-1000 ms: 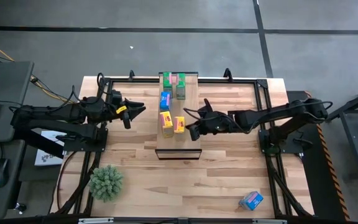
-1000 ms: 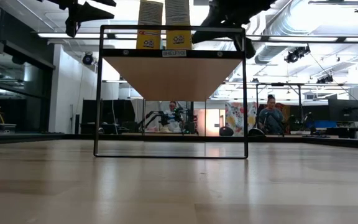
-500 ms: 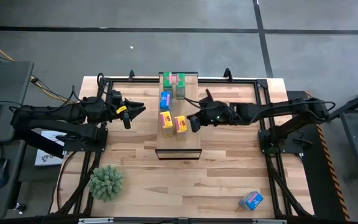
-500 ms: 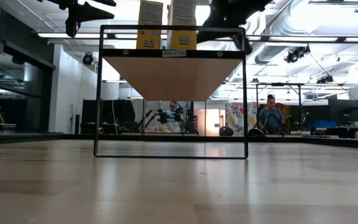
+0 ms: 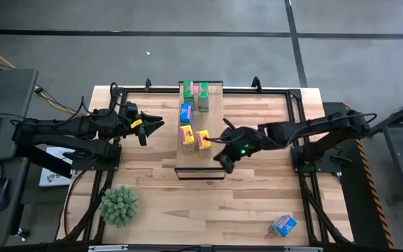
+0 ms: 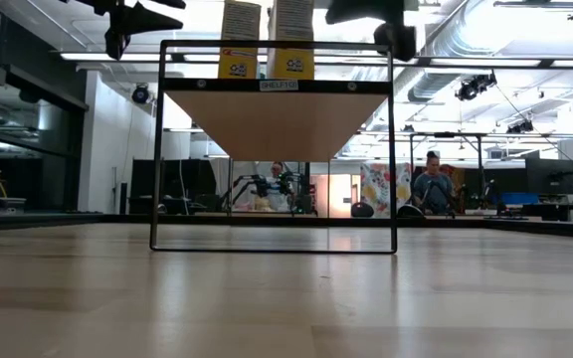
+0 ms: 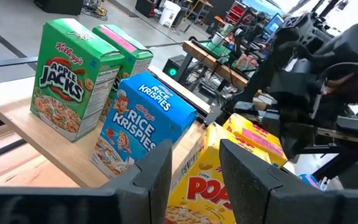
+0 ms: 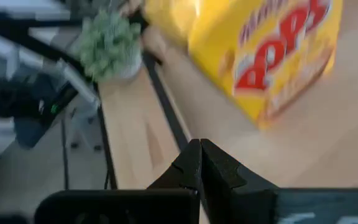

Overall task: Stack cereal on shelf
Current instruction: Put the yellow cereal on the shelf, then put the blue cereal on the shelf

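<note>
The pale plank shelf (image 5: 212, 164) stands raised on a dark frame (image 6: 275, 88). On it stand two green boxes (image 5: 187, 89) (image 5: 203, 98), a blue box (image 5: 186, 112) and two yellow boxes (image 5: 187, 135) (image 5: 203, 140). A second blue box (image 5: 283, 225) lies on the tabletop near the front right corner. My right gripper (image 5: 224, 161) is shut and empty over the shelf's near right part, just nearer than the yellow box (image 8: 272, 56). My left gripper (image 5: 154, 124) is open and empty, left of the shelf, facing the boxes (image 7: 145, 124).
A spiky green plant ball (image 5: 119, 204) sits at the near left of the tabletop. The black frame rail (image 5: 296, 112) runs around the table. People and equipment show in the room behind (image 6: 433, 189).
My right gripper has drawn away from the right yellow box, toward the table's near edge, and has turned to point that way. The boxes stay standing on the shelf.
</note>
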Available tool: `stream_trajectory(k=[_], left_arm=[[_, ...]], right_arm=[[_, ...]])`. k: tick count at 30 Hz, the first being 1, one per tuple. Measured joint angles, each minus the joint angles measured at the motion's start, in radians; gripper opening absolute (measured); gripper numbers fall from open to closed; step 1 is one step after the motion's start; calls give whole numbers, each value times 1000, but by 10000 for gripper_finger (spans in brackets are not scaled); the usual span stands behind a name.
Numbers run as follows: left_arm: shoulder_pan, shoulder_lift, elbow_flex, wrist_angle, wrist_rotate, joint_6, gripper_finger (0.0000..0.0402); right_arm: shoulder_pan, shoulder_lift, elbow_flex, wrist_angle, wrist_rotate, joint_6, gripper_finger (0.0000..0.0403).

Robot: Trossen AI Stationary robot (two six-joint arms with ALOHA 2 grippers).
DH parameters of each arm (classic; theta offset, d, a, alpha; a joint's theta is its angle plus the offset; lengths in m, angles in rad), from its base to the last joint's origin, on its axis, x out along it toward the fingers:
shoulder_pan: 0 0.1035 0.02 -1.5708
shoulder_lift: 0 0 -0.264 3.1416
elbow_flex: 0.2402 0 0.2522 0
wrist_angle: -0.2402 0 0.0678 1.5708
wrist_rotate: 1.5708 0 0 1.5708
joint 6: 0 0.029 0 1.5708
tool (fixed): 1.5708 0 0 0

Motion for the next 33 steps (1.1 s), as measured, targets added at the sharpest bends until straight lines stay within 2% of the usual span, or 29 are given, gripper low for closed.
stream_trajectory(k=[5,12,19,22,25,29,33], left_arm=[[0,0,0,4,-1,0,127],[0,0,0,3,-1,0,127],[0,0,0,4,-2,0,127],[0,0,0,3,-2,0,127],[0,0,0,3,-2,0,127],[0,0,0,1,3,0,127],[0,0,0,0,4,0,127]], right_arm=[[8,47,0,104,79,17,0],[-8,56,0,127,129,35,0],[-16,56,0,187,130,33,0],[-16,53,0,177,89,32,0],[-14,23,16,56,35,14,0],[19,-64,49,-205,15,-8,0],[113,-156,32,-473,30,134,0]])
